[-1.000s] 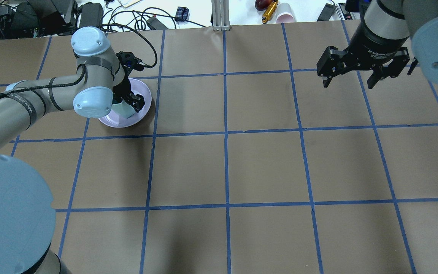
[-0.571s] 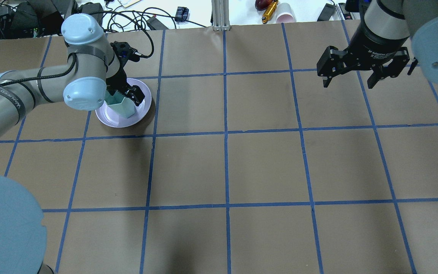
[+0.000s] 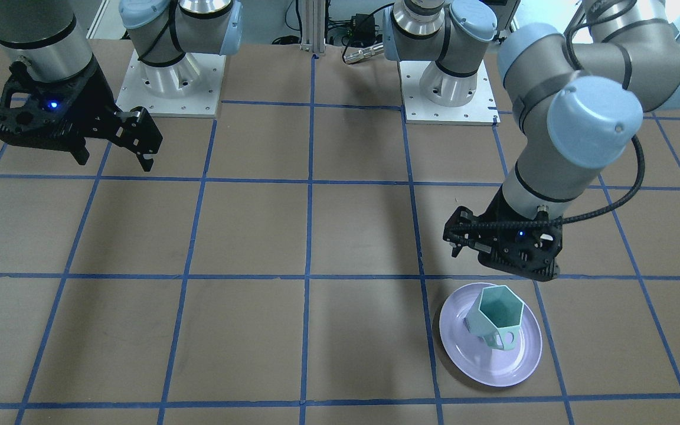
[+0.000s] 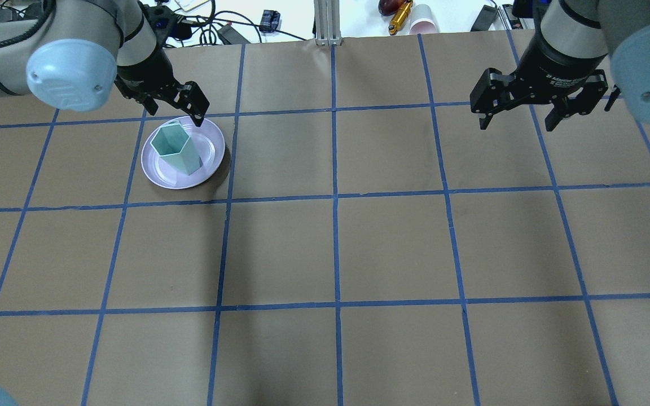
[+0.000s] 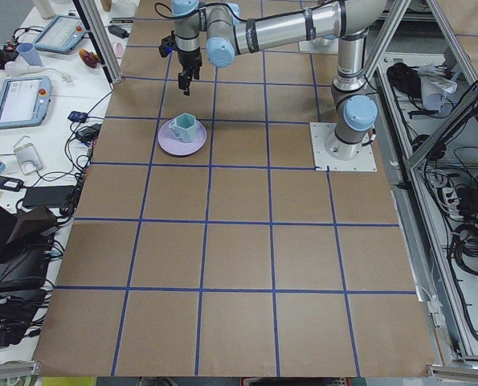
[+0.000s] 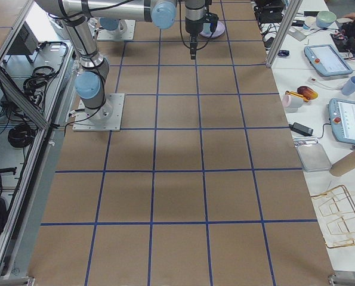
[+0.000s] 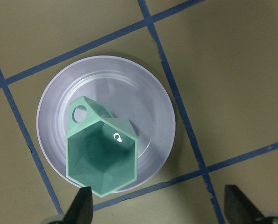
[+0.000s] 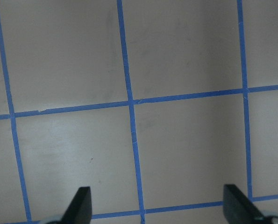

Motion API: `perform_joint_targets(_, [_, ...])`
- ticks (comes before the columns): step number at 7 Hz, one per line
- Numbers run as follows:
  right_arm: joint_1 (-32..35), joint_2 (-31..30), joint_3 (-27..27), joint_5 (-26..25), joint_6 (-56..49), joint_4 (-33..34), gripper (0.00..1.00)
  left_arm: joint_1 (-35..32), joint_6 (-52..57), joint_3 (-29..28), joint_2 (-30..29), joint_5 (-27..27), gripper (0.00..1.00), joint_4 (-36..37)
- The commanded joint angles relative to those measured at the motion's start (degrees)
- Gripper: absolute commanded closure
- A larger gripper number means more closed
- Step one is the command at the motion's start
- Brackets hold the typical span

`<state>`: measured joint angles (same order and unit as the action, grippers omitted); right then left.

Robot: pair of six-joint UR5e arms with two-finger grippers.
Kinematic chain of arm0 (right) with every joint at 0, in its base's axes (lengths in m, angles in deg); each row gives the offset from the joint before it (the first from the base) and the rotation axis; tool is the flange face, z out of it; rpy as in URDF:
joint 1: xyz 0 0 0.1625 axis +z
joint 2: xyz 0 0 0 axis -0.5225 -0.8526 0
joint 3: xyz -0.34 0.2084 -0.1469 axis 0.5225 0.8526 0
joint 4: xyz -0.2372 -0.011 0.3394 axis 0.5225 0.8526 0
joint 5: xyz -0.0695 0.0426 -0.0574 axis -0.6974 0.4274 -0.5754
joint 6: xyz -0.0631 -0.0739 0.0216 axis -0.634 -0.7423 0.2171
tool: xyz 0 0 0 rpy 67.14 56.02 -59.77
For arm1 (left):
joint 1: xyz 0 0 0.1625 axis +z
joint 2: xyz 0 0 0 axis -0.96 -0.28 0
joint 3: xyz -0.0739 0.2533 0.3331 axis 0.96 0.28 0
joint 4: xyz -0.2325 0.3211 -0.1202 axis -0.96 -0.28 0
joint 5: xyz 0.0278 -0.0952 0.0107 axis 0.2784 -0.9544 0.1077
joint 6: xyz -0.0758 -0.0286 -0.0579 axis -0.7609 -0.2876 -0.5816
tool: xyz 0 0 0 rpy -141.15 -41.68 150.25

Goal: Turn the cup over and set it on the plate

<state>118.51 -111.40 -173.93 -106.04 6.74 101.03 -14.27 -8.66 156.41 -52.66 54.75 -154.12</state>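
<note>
The mint-green cup (image 4: pixel 175 148) stands upright, mouth up, on the lavender plate (image 4: pixel 212 148) at the table's far left. It also shows in the front view (image 3: pixel 496 316) with its handle toward that camera, and in the left wrist view (image 7: pixel 101 158) on the plate (image 7: pixel 148 98). My left gripper (image 4: pixel 172 110) is open and empty, raised above the plate's far edge, clear of the cup. In the front view this gripper (image 3: pixel 502 262) hangs just behind the plate (image 3: pixel 493 366). My right gripper (image 4: pixel 518 125) is open and empty, held above the far right of the table.
The table is brown paper with a blue tape grid. Beyond its far edge lie cables, boxes and a paper cup (image 4: pixel 424 20). The two robot bases (image 3: pixel 169 77) stand at the near edge. Operator desks with tablets (image 6: pixel 347 119) line the far side.
My left gripper has let go of the cup, risen and drawn back toward the far edge. The cup now stands free and upright on the plate. The right arm has not moved.
</note>
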Motion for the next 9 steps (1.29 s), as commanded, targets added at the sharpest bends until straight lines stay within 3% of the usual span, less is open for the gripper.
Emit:
perform_joint_targets(1, [0.0, -0.1, 0.0, -0.1, 0.0, 0.0, 0.0, -2.3, -4.3, -0.8, 6.5, -1.4, 0.0, -6.5])
perform_joint_targets(5, [0.0, -0.1, 0.0, -0.1, 0.0, 0.0, 0.0, -3.6, -11.5, -0.8, 12.4, -3.3, 0.0, -17.2])
perform_joint_targets(9, [0.0, 0.0, 0.0, 0.0, 0.0, 0.0, 0.0, -3.8, -16.2, -1.6, 13.8, -1.9, 0.0, -17.2])
